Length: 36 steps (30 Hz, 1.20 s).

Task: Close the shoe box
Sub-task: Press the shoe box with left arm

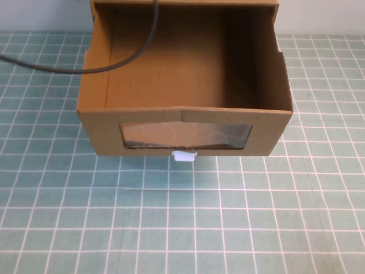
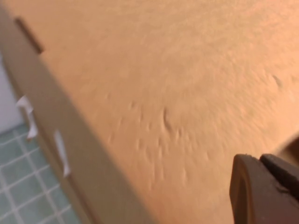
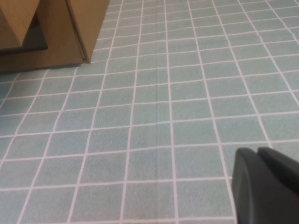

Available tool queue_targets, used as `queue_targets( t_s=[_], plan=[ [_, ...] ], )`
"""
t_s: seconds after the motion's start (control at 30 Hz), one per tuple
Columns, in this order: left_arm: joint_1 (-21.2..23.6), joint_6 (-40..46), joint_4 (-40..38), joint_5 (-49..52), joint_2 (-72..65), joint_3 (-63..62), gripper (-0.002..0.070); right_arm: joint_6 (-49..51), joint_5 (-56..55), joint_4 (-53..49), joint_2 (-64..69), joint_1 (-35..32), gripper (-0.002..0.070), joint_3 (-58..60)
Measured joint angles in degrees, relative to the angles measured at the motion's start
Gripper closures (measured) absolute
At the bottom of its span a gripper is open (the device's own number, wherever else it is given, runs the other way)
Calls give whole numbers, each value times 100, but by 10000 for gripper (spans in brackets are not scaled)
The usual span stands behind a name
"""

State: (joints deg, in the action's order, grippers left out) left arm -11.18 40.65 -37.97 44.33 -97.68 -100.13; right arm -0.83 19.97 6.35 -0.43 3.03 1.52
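The shoe box (image 1: pixel 185 85) is a brown cardboard drawer pulled out toward the near side, its inside empty. Its front has a clear window (image 1: pixel 185 136) with a small white pull tab (image 1: pixel 184 156) below it. Neither gripper shows in the high view. My left gripper (image 2: pixel 259 158) is shut with nothing in it, very close to a broad cardboard face (image 2: pixel 177 84). Over the tiled table, my right gripper (image 3: pixel 257 151) is also shut and empty, well apart from the cardboard box (image 3: pixel 56 37) seen at the edge of its view.
The table is a green mat with a white grid (image 1: pixel 182 228). A dark cable (image 1: pixel 114 65) hangs across the box's left rear corner. The drawer's outer sleeve (image 1: pixel 182 3) is at the far edge. Two white tabs (image 2: pixel 60 151) show along a cardboard edge in the left wrist view.
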Motion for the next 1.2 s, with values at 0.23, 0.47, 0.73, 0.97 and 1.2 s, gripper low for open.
queue_targets(
  t_s=[0.23,0.47,0.73,0.97,1.2],
  plan=[
    [-102,37,-13,-67,-693,-653,680,0,0,10,0,0,689,0],
    [-102,59,-36,-91,-818,-695,680,0,0,10,0,0,689,0],
    [-102,59,-49,-27,-818,-708,680,0,-1094,1184,0,0,689,0],
    [-102,59,-49,28,-818,-723,680,0,-1997,1796,0,0,689,0],
    [-102,40,-60,94,-818,-745,680,0,-1681,2751,0,0,689,-14]
  ],
)
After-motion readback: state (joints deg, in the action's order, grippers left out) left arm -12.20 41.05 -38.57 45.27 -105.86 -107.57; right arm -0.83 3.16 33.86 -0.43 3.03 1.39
